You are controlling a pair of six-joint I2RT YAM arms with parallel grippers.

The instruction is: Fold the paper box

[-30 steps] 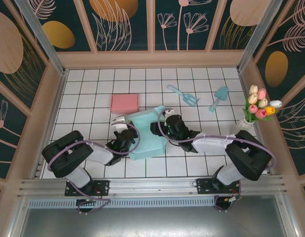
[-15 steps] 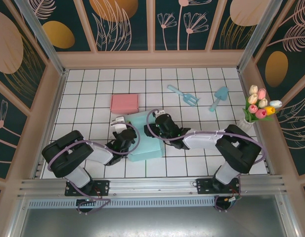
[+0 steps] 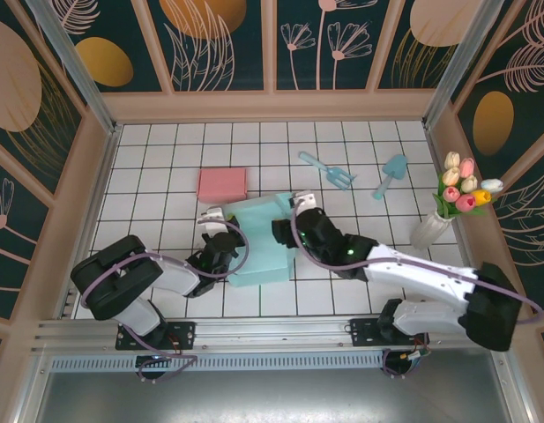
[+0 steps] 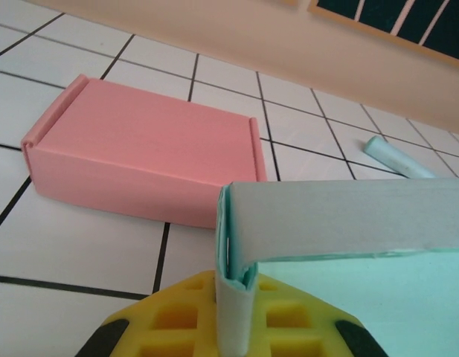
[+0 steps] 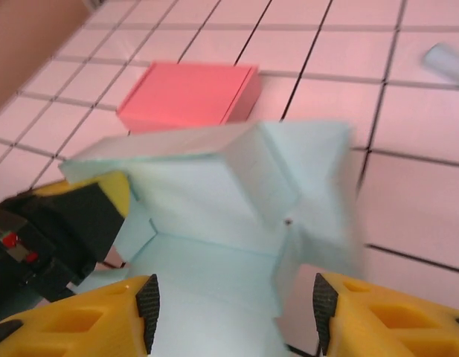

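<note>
Nearest me, the left end effector is pinched tight on an upright flap of the pale teal paper box, which sits half-folded mid-tabletop. The right end effector hovers over the box's right side, fingers apart, gripping nothing. Just behind lies a closed pink box.

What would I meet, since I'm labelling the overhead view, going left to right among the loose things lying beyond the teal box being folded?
pink box → blue toy rake → blue toy scoop → vase of tulips
</note>
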